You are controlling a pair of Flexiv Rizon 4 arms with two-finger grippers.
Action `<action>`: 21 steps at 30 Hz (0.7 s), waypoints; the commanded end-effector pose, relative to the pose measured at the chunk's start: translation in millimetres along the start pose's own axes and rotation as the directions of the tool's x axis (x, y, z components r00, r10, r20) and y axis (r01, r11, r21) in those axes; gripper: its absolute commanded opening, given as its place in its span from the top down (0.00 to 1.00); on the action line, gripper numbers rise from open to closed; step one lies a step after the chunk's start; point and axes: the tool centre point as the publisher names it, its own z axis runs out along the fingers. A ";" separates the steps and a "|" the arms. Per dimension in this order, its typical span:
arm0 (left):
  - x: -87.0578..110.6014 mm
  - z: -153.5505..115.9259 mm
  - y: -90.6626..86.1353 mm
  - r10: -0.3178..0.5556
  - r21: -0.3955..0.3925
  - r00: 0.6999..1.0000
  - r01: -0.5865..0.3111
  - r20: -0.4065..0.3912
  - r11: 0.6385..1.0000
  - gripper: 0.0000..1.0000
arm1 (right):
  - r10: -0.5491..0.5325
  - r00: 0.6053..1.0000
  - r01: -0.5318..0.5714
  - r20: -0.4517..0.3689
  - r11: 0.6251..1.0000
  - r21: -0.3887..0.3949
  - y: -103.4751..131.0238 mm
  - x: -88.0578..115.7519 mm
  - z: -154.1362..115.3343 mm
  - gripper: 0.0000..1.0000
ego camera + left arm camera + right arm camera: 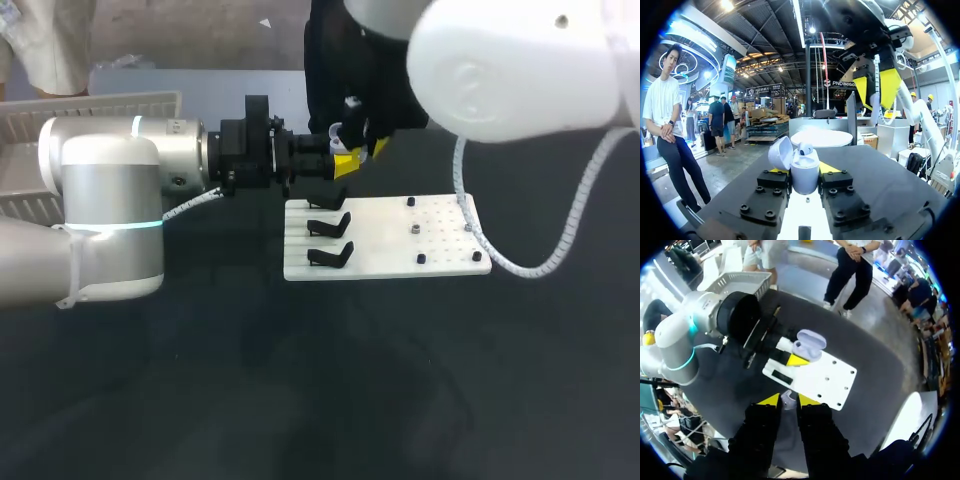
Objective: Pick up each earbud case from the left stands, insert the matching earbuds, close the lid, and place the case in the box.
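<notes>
Both pinching: left end effector (804, 171), glossy rounded open-lidded case (805, 176); right end effector (788, 401), white earbud (787, 398).

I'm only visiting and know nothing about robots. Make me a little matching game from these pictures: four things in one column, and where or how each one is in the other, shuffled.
Things
1. earbud case
2. loose earbud
3. white plate
4. pale basket

Places or states
a. lies on the table and carries three black stands
b. pinched between the right gripper's fingers
c. at the table's far edge, behind the left arm
d. lid open, held by the left gripper

Pairs: 1-d, 2-b, 3-a, 4-c
</notes>
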 end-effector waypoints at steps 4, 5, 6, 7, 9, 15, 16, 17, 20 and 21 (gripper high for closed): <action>1.2 -0.1 -0.6 0.004 -0.004 1.000 -0.004 0.006 1.000 1.00 | -0.033 0.999 0.033 -0.012 0.999 0.011 -0.4 -32.3 0.4 1.00; 1.2 -0.1 -0.6 0.004 -0.004 1.000 -0.004 0.006 1.000 1.00 | -0.036 0.999 0.036 -0.012 0.999 0.010 -0.6 -35.0 1.1 1.00; 1.2 -0.1 -0.6 0.004 -0.004 1.000 -0.004 0.006 1.000 1.00 | -0.044 0.999 0.044 -0.009 0.999 0.013 -0.8 -37.5 1.8 1.00; 1.2 -0.1 -0.6 0.004 -0.004 1.000 -0.004 0.006 1.000 1.00 | -0.048 0.999 0.048 -0.010 0.999 0.013 -0.7 -39.1 2.8 1.00; 1.2 -0.1 -0.6 0.004 -0.004 1.000 -0.004 0.006 1.000 1.00 | -0.066 0.998 0.066 -0.003 0.998 0.005 -1.6 -42.6 5.2 1.00; 1.2 -0.1 -0.6 0.004 -0.004 1.000 -0.004 0.006 1.000 1.00 | -0.087 0.996 0.087 -0.006 0.996 0.011 -7.1 -51.1 19.7 1.00; 1.2 -0.1 -0.6 0.004 -0.004 1.000 -0.004 0.006 1.000 1.00 | -0.084 0.997 0.083 0.001 0.996 0.015 -8.4 -52.8 21.8 1.00; 1.2 -0.1 -0.6 0.004 -0.004 1.000 -0.004 0.006 1.000 1.00 | -0.084 0.996 0.084 0.002 0.996 0.015 -9.3 -53.9 23.2 1.00; 1.2 -0.1 -0.6 0.004 -0.004 1.000 -0.004 0.006 1.000 1.00 | -0.089 0.996 0.089 0.001 0.996 0.013 -11.9 -55.6 25.9 1.00; 1.2 -0.1 -0.6 0.004 -0.004 1.000 -0.004 0.006 1.000 1.00 | -0.090 0.996 0.090 -0.001 0.996 0.013 -12.7 -56.0 26.5 1.00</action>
